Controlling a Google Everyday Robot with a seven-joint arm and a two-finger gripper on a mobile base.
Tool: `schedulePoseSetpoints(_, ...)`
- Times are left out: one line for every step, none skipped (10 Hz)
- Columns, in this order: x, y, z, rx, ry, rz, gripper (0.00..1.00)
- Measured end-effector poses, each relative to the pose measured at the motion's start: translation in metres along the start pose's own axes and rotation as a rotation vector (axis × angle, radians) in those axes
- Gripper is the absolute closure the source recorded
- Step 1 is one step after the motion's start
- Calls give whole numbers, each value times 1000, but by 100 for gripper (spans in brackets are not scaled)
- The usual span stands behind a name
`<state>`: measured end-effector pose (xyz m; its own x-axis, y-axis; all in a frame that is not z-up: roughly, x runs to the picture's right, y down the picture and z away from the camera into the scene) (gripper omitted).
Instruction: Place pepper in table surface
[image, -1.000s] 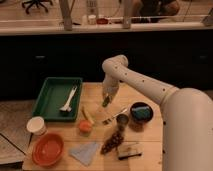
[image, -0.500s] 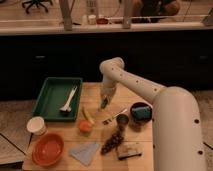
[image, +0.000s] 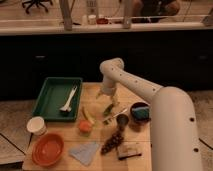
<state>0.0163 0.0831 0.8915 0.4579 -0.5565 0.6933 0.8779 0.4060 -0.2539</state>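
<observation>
Claw (image: 108, 97) hovers just above pepper (image: 108, 109), which lies on the wooden worktop (image: 95, 90) near the green tray (image: 46, 104); it's wide open and empty. Placing looks done; next, retreat upward without nudging it.

The gripper (image: 107, 95) hangs low over the wooden worktop (image: 93, 93), and the room lies around it. Beyond the gripper a long dark counter front (image: 60, 60) runs across the whole width, topped by a pale ledge (image: 100, 27). Above the ledge stand upright metal posts (image: 65, 12) with glazing between them. Far off to the gripper's upper left is the wheeled base of an office chair (image: 36, 5). Grey tiled floor (image: 12, 120) shows on both sides of the worktop. The light is warm and dim.
</observation>
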Motion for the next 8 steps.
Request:
schedulePoseSetpoints(0,0,1,0,-3,-1,20)
schedulePoseSetpoints(-1,0,1,0,-4,-3,20)
schedulePoseSetpoints(-1,2,1,0,-6,-4,20)
schedulePoseSetpoints(-1,3,0,2,-7,-6,20)
schedulePoseSetpoints(-1,3,0,4,-8,-8,20)
schedulePoseSetpoints(-1,4,0,6,-7,-6,20)
schedulePoseSetpoints(-1,3,0,6,-7,-7,20)
schedulePoseSetpoints(-1,3,0,6,-7,-7,20)
